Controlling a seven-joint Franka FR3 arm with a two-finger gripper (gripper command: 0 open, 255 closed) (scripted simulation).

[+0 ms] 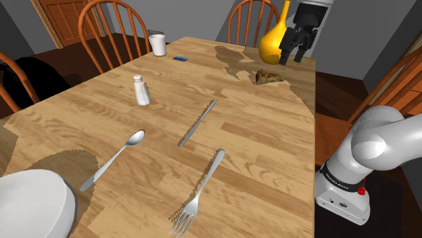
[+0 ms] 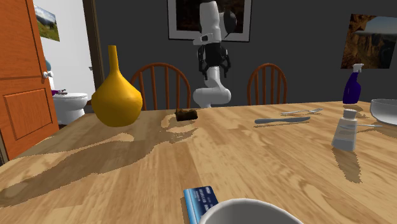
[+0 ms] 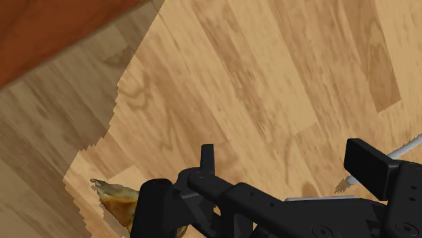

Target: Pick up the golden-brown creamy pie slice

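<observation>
While the pie slice (image 1: 269, 77) lies on the table (image 1: 257, 149), the gripper (image 1: 291, 57) hovers open, raised nearby.

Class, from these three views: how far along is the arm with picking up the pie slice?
Done: the gripper hangs above the table near the pie slice, fingers apart. In hand: the approach; in the wrist view the slice lies beside the fingers, not between them, untouched. Left: line up, lower, close on it, lift.
</observation>
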